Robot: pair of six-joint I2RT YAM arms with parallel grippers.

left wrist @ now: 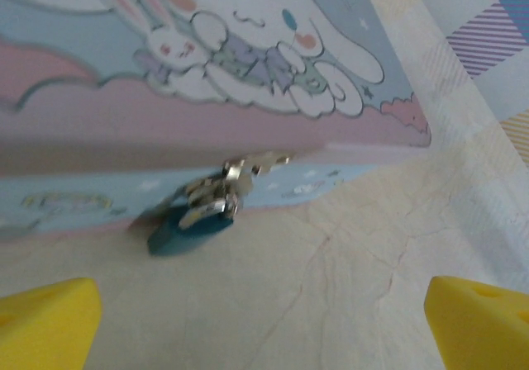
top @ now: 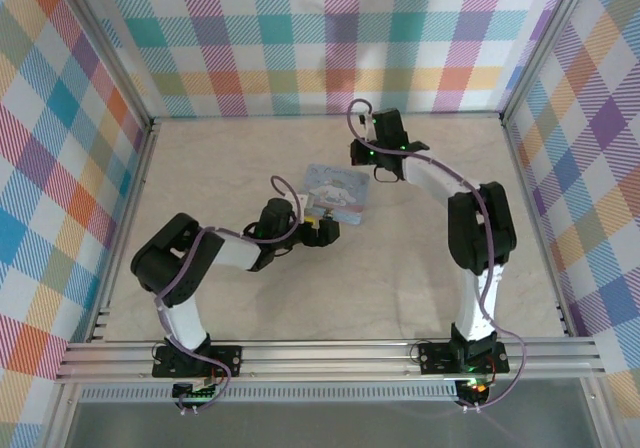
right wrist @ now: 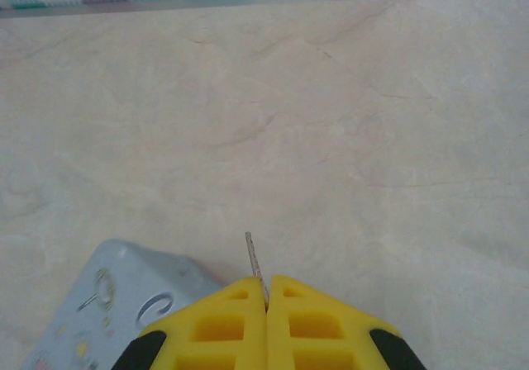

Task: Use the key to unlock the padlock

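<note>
The right gripper (right wrist: 266, 302) is clamping the thin, likely slippery key (right wrist: 254, 258). The left gripper (left wrist: 264, 324), fingers apart, is facing the padlock (left wrist: 186, 231), graspable by its rigid body.

Top view high overhead, looking down; wrist views low, close over table (top: 230, 158); all share box (top: 338, 193).

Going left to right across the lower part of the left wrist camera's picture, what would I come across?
First yellow finger → padlock, hanging at the box's front edge → bare table → second yellow finger.
</note>
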